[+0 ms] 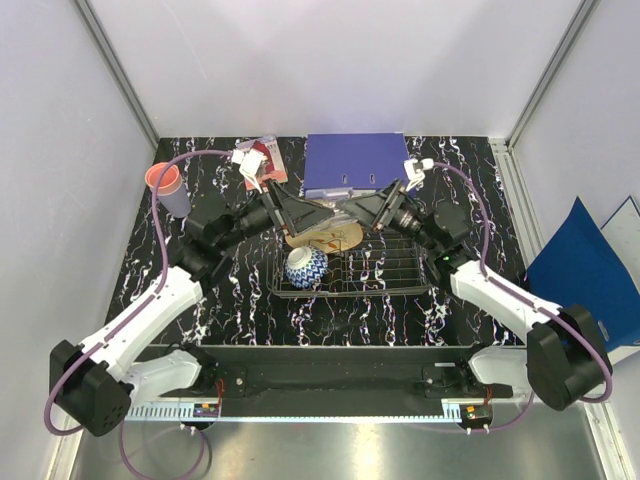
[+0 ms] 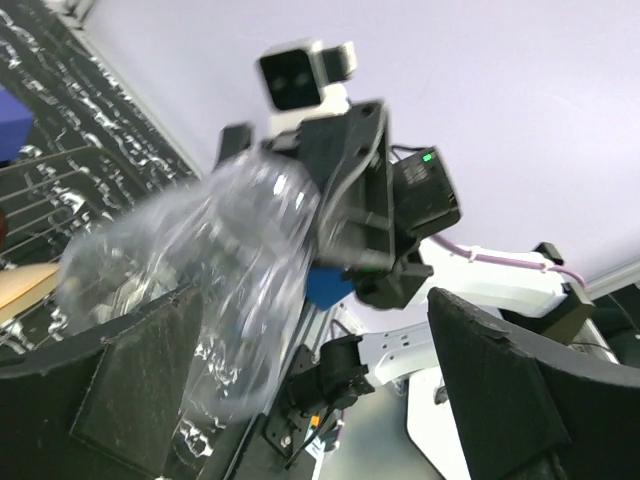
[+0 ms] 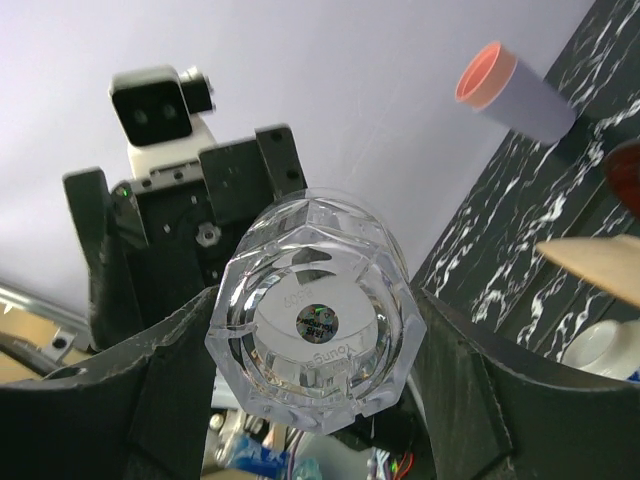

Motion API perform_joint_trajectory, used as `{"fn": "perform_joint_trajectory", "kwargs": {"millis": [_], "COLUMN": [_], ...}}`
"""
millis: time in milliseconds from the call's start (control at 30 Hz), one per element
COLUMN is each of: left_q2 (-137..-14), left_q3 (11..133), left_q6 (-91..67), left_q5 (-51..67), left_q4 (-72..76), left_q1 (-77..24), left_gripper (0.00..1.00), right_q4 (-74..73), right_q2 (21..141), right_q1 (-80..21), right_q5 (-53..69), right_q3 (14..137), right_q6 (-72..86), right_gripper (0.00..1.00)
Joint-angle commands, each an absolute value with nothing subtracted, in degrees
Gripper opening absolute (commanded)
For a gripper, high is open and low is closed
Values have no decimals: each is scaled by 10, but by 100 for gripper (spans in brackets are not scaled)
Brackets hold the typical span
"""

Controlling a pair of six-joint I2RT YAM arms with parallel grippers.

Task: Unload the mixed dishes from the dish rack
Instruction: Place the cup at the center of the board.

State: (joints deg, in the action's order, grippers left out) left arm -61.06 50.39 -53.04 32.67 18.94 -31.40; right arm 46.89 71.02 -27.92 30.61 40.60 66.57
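My right gripper (image 3: 308,352) is shut on the clear glass (image 3: 312,318), whose thick faceted base faces that camera. It holds the glass in the air above the dish rack (image 1: 400,272). My left gripper (image 2: 330,400) is open, its jaws wide apart. The glass (image 2: 215,285) shows blurred against its left finger (image 2: 140,385). From above, the two grippers meet nose to nose, the left (image 1: 298,214) and the right (image 1: 362,210). A blue-white bowl (image 1: 306,267) and a cream painted plate (image 1: 327,238) sit in the rack. A pink-rimmed lilac cup (image 1: 168,187) stands at the far left and also shows in the right wrist view (image 3: 512,92).
A blue binder (image 1: 355,163) lies behind the rack. A small picture card (image 1: 258,160) lies to its left. A blue folder (image 1: 580,270) leans outside the right wall. White walls close in the table on three sides.
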Motion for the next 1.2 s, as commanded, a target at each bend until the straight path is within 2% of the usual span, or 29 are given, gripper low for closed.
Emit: {"fn": "perform_joint_trajectory", "kwargs": {"millis": [0, 100, 133, 200, 233, 267, 300, 333, 367, 467, 533, 567, 700, 800, 967, 1167], "left_q2": [-618, -615, -612, -605, -597, -592, -587, -576, -569, -545, -538, -538, -555, -582, -654, -758], "left_q3": [499, 496, 496, 499, 504, 509, 523, 531, 540, 582, 620, 634, 700, 716, 720, 717], "left_q6": [-558, -556, -553, -544, -527, -515, -504, -477, -461, -404, -371, -363, -347, -338, -334, -346], "left_q5": [352, 355, 355, 344, 336, 318, 309, 297, 264, 165, 101, 24, -148, -197, -266, -273], "left_q4": [268, 269, 264, 245, 206, 182, 157, 103, 72, -72, -194, -237, -442, -500, -530, -533], "left_q1": [-316, -317, -317, -316, -316, -316, -316, -316, -314, -297, -281, -273, -186, -116, -63, 0], "left_gripper": [90, 70, 54, 29, 8, 0, 0, 0, 0, 0, 0, 0, 0, 0, 0, 0], "right_q4": [510, 508, 503, 471, 455, 418, 397, 372, 313, 187, 120, 61, -40, -63, -90, -92], "right_q2": [726, 729, 725, 706, 696, 686, 665, 651, 639, 588, 557, 549, 514, 501, 497, 483], "right_q1": [-312, -316, -316, -316, -316, -316, -316, -316, -316, -316, -316, -316, -316, -316, -316, -315], "right_q5": [312, 312, 310, 295, 287, 280, 263, 254, 230, 165, 126, 91, 27, 10, 4, -10], "right_q3": [436, 439, 439, 439, 439, 439, 439, 442, 446, 460, 474, 478, 487, 478, 475, 461], "right_q6": [648, 646, 643, 622, 612, 600, 577, 564, 548, 489, 449, 440, 407, 401, 388, 372], "right_gripper": [0, 0, 0, 2, 15, 23, 37, 62, 72, 92, 95, 95, 95, 95, 95, 95]}}
